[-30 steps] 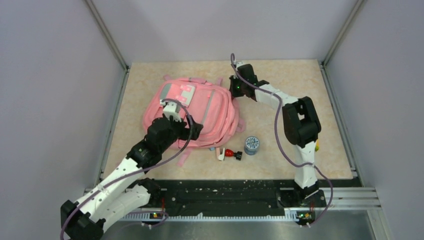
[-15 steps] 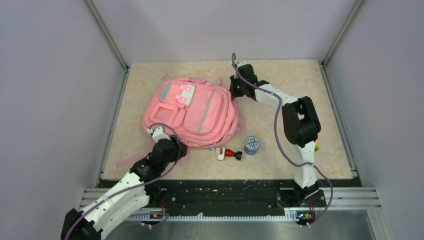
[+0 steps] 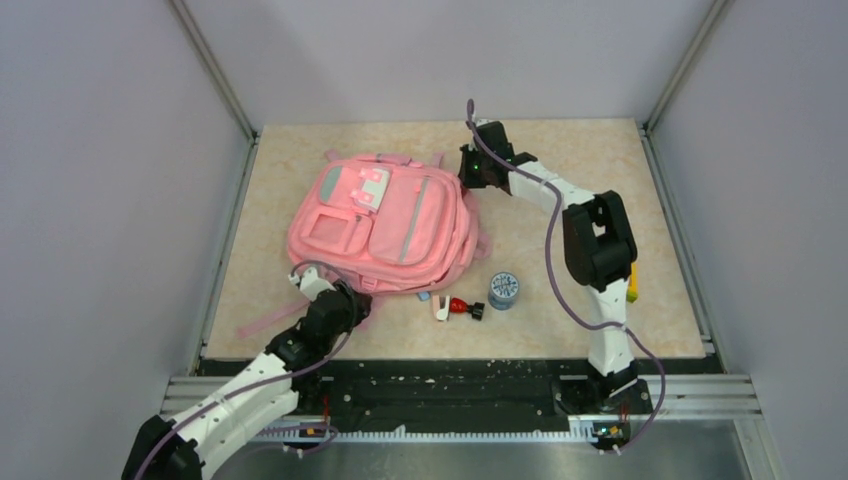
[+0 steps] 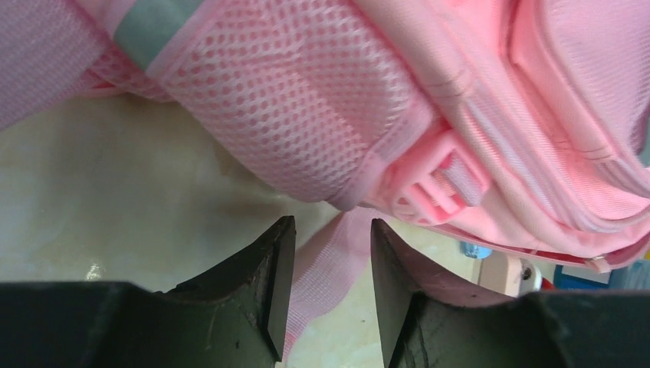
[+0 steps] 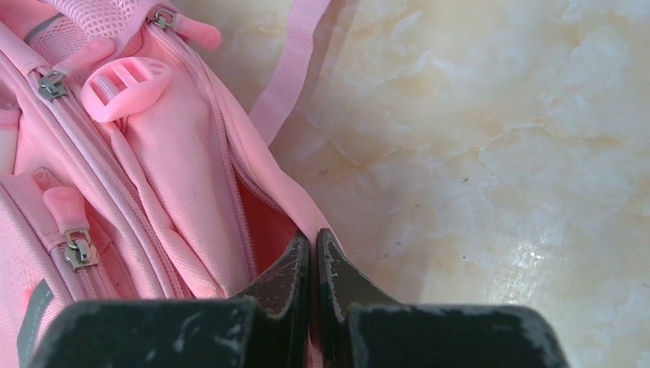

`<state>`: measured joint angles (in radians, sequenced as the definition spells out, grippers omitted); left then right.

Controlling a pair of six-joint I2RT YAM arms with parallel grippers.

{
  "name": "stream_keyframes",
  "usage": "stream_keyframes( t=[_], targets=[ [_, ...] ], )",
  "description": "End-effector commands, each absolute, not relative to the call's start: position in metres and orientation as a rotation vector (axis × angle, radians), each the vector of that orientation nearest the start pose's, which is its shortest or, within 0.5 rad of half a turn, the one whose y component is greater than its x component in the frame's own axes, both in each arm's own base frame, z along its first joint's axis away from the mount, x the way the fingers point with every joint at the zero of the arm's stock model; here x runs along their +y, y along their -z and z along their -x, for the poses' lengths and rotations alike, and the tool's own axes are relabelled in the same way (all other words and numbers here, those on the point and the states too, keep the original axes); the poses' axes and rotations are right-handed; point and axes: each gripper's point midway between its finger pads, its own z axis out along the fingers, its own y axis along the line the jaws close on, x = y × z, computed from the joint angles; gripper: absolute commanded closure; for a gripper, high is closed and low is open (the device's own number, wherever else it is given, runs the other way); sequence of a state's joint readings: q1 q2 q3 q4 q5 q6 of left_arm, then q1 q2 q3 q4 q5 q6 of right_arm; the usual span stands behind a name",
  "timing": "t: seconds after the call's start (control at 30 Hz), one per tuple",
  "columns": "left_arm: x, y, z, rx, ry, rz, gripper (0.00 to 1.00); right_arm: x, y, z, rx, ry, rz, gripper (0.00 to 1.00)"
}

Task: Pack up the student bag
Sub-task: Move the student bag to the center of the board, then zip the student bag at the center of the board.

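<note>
The student bag (image 3: 385, 225) is a large pink backpack lying front-up on the table's left middle. My right gripper (image 3: 472, 178) is at its far right corner. In the right wrist view the gripper (image 5: 314, 245) is shut on the pink fabric edge of the bag (image 5: 176, 176), beside an open zip showing the darker inside. My left gripper (image 3: 345, 300) is at the bag's near left edge. In the left wrist view the gripper (image 4: 331, 253) is open, with a pink webbing strap (image 4: 326, 261) lying on the table between the jaws, just below a mesh shoulder strap (image 4: 283, 100) and a buckle (image 4: 441, 184).
A round blue-topped tin (image 3: 503, 291), a small red and black object (image 3: 461, 306) and a small white item (image 3: 441, 311) lie just near of the bag's right corner. A yellow thing (image 3: 632, 285) shows behind the right arm. Metal rails edge the table.
My left arm has pulled back from over the bag's front to its near left edge, low at the table. The right gripper has stayed at the bag's far right corner.
</note>
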<state>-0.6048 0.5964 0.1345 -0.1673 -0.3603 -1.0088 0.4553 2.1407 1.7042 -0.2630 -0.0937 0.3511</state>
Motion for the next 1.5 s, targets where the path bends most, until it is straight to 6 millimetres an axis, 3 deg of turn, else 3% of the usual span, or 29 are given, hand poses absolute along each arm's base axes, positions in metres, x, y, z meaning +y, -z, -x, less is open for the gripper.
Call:
stream_keyframes(
  t=[0.0, 0.3, 0.5, 0.93, 1.13, 1.23, 1.47],
  targets=[
    [-0.111, -0.042, -0.225, 1.975, 0.597, 0.7, 0.57, 0.274, -0.138, -0.533, 2.203, -0.543, 0.076, 1.0],
    [-0.109, -0.054, -0.242, 1.888, 0.579, 0.701, 0.59, 0.278, -0.136, -0.528, 2.21, -0.586, 0.071, 1.0],
    [-0.11, -0.051, -0.247, 1.874, 0.579, 0.734, 0.59, 0.28, -0.141, -0.527, 2.2, -0.603, 0.074, 1.0],
    [-0.131, -0.045, -0.253, 1.98, 0.588, 0.646, 0.99, 0.283, -0.14, -0.524, 2.193, -0.636, 0.047, 1.0],
    [-0.147, -0.047, -0.246, 2.024, 0.676, 0.606, 1.0, 0.281, -0.143, -0.524, 2.164, -0.602, -0.004, 1.0],
    [-0.16, -0.054, -0.244, 2.035, 0.752, 0.6, 1.0, 0.281, -0.148, -0.523, 2.109, -0.61, -0.07, 1.0],
    [-0.187, -0.097, -0.259, 1.958, 0.885, 0.614, 1.0, 0.288, -0.15, -0.509, 2.01, -0.607, -0.21, 1.0]
  ],
)
